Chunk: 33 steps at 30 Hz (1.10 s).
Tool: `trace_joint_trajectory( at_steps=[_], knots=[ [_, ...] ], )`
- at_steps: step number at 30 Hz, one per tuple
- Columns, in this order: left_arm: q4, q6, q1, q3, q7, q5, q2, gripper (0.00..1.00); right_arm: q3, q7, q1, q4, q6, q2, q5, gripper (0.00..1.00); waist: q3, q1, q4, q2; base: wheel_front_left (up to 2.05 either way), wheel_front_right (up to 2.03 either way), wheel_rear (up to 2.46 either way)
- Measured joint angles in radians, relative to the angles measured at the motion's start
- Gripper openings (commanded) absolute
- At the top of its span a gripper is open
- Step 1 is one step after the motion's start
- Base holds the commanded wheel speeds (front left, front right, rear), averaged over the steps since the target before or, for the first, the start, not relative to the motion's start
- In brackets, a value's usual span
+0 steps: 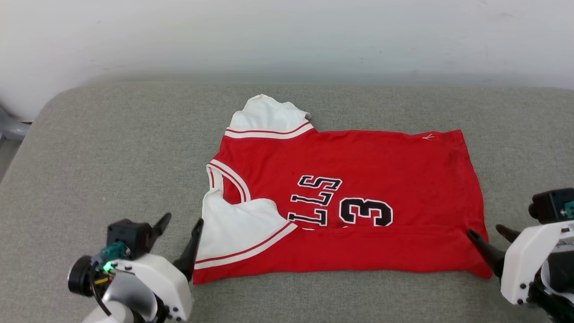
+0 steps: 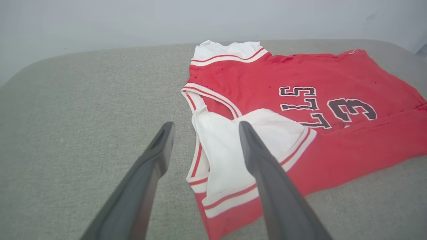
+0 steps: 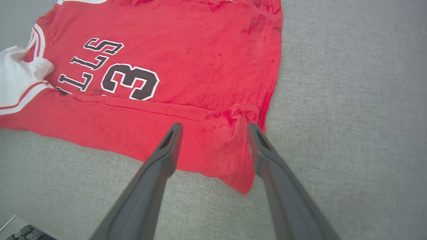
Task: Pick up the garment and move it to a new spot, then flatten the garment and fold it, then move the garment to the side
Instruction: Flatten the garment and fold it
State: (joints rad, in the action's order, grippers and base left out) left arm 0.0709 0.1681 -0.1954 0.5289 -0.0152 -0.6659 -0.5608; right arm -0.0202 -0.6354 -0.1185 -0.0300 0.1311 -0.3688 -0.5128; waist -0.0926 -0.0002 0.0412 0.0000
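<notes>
The garment [image 1: 358, 188] is a red jersey with white sleeves, lying on the grey cushion with its near long edge folded up over the lettering, so part of "LLS 3" shows. One white sleeve [image 1: 237, 233] lies folded over the front at the near left. My left gripper [image 1: 181, 222] stands open beside that sleeve's corner, nothing between its fingers; in the left wrist view the left gripper [image 2: 203, 128] frames the garment [image 2: 300, 100] sleeve edge. My right gripper [image 1: 489, 233] is open at the near right hem corner; the right wrist view shows the right gripper [image 3: 213, 128] above the garment [image 3: 186, 66] corner.
The grey cushioned surface [image 1: 112, 152] runs wide to the left and right of the jersey. A pale wall [image 1: 287, 36] rises behind its far edge. A grey object [image 1: 11, 128] shows at the far left beyond the cushion's rounded corner.
</notes>
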Motion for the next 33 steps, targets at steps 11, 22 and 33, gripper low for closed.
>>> trace_joint_trajectory(
  at_steps=[11,22,33],
  knots=[
    [-0.129,0.126,0.125,0.051,0.204,-0.017,-0.038,1.00,0.125,-0.190,0.121,0.159,0.000,0.101,0.181,1.00,-0.033,0.0001,-0.002,0.0000,0.00,0.00,0.00],
    [-0.040,0.141,0.098,0.044,0.206,-0.020,-0.022,1.00,0.139,-0.206,0.123,0.201,0.000,0.122,0.199,1.00,-0.090,0.0002,-0.027,0.0000,0.00,0.00,0.00],
    [0.074,0.102,0.062,0.058,0.200,-0.043,0.016,1.00,0.142,-0.180,0.120,0.198,0.000,0.122,0.196,1.00,-0.126,0.0002,-0.042,0.0000,0.00,0.00,0.00]
  ],
)
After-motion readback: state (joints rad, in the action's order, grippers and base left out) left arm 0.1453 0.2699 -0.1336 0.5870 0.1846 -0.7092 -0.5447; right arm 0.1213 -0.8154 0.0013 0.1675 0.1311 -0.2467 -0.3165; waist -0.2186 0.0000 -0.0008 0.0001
